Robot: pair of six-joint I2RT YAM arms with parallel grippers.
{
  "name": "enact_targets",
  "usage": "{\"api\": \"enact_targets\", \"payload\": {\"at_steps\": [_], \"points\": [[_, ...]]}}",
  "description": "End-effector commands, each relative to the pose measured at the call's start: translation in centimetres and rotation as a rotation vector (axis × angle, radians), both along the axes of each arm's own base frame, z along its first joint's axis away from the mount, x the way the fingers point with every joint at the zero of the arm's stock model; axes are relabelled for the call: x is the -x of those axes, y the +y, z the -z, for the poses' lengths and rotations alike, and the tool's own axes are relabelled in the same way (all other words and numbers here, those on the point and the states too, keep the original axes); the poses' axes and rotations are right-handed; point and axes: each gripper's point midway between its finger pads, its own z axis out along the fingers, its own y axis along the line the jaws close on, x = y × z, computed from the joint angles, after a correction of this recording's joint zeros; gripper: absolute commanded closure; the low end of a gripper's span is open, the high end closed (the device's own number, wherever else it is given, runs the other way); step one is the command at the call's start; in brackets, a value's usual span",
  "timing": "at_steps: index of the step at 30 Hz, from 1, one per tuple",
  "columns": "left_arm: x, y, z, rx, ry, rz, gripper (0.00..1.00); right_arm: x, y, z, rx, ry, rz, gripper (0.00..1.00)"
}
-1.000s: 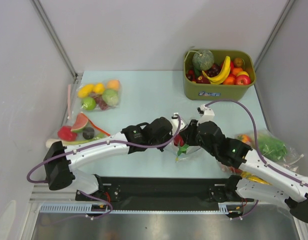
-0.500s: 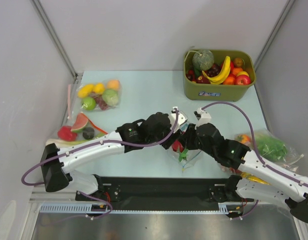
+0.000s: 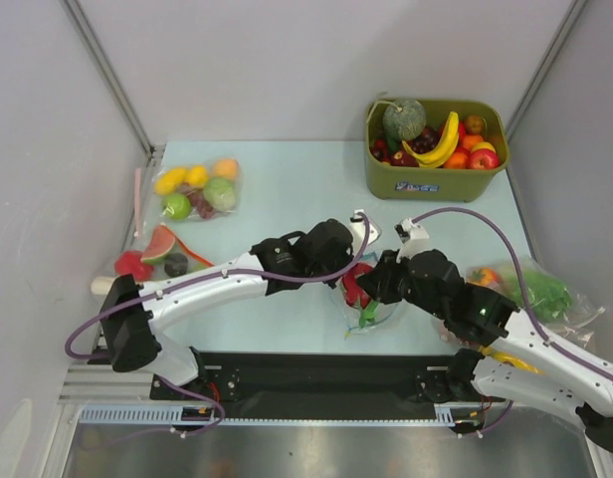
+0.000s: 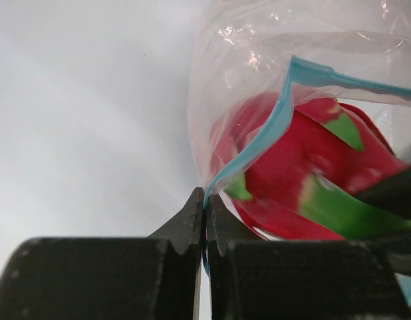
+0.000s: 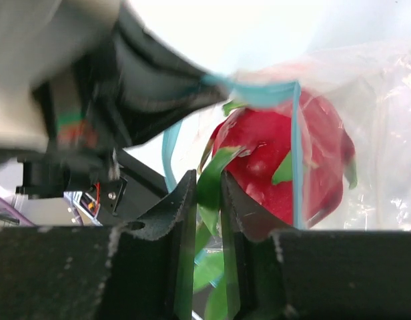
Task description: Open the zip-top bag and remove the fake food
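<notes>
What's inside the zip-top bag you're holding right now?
Red fake food with green leaves shows through the clear zip-top bag. Whether more pieces lie beneath it cannot be seen.

The zip-top bag (image 3: 372, 313), clear with a blue-green zip strip (image 4: 259, 143), sits near the table's (image 3: 287, 189) 6 o'clock edge, mouth partly parted. Inside, the fake food (image 3: 355, 289) is glossy red with green leaves.

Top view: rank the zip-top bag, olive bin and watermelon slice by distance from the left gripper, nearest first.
1. zip-top bag, front centre, pinched by the left gripper.
2. olive bin, back right.
3. watermelon slice, far left.
</notes>
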Motion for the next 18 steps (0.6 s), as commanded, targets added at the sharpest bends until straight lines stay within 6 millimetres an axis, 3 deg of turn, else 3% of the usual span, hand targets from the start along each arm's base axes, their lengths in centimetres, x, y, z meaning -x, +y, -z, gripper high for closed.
{"api": "enact_targets", "payload": {"at_steps": [1,10,18], "points": [[-2.2,0.6,-1.7,0.039,-0.016,-0.075,0.95,1.1,0.5,-4.8,-0.097,-0.098,-0.080,1.00],[-3.2,1.3,-0.3,0.041,0.029,-0.095,0.96,1.8,-1.0,-7.1,-0.146,-0.165,-0.076,1.00],[-2.5,0.6,1.0,0.040,0.078,-0.063,0.98,2.4,0.2,-10.6,-0.269,-0.245,-0.139,1.00]]}}
